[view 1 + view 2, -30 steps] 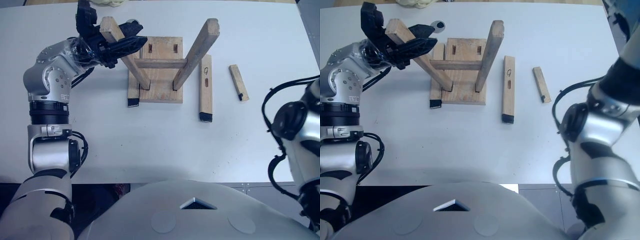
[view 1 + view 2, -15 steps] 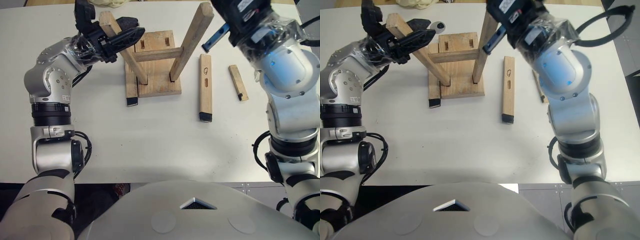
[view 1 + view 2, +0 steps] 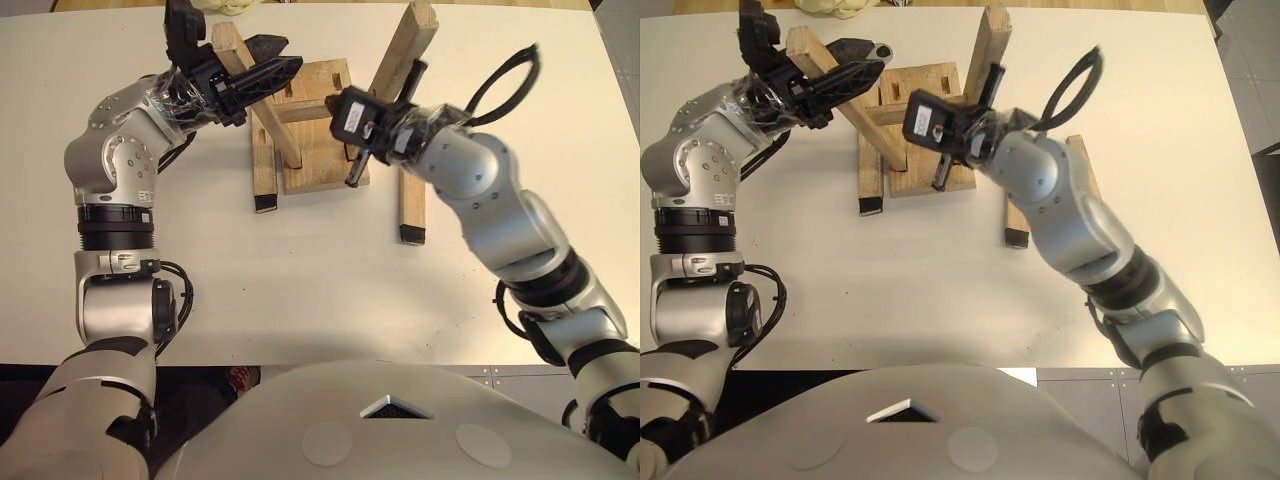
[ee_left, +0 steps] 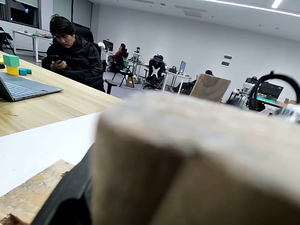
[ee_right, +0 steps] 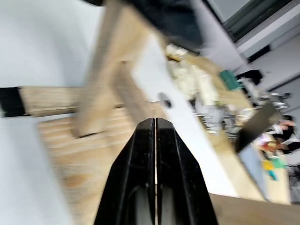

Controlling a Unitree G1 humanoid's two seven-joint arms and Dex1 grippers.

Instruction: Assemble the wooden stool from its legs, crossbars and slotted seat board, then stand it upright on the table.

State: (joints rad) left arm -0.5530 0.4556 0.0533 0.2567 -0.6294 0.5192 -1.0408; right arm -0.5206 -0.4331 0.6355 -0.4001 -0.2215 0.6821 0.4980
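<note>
- Right tool (image 3: 351,180) swung down to seat board (image 3: 315,168), closed, empty.
- Left tool (image 3: 235,65) gripped 11 o'clock leg (image 3: 272,122).
- Mid-assembly; loose leg (image 3: 410,215) likely needed slotting next.

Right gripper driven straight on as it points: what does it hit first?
Probably the seat board, just beyond the shut right gripper; the crossbar sits close to that line, depth unclear.
</note>
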